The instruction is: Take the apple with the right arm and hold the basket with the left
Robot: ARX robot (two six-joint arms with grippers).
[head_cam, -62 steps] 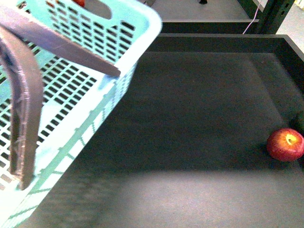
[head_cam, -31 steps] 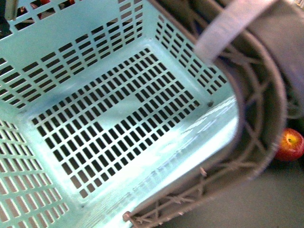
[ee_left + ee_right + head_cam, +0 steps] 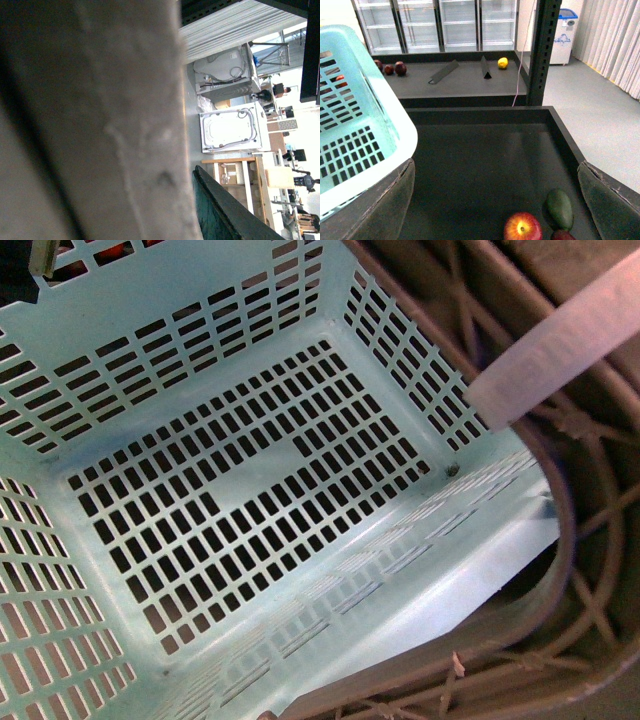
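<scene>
The pale turquoise basket (image 3: 230, 490) fills the front view, tilted so I look into its slotted floor; its grey-brown handles (image 3: 590, 540) curve along the right side. In the right wrist view the basket's wall (image 3: 355, 115) stands at the left. The red apple (image 3: 522, 227) with its yellow stem patch lies on the dark tray floor, between and below my open right gripper (image 3: 495, 200) fingers. The left wrist view is more than half blocked by a blurred grey-brown handle (image 3: 90, 120); my left gripper is shut on the basket, its jaws hidden. The apple is hidden in the front view.
A green avocado-like fruit (image 3: 560, 209) and a dark red fruit (image 3: 563, 235) lie beside the apple near the tray's right wall (image 3: 565, 135). On a far shelf sit small dark red fruits (image 3: 392, 67), a lemon (image 3: 503, 62) and two dark wedge stands. A black shelf post (image 3: 542, 50) rises behind the tray.
The basket has swung across the front view and closer, from the left side to filling the frame. The apple, seen at the right edge before, is now covered by the handles.
</scene>
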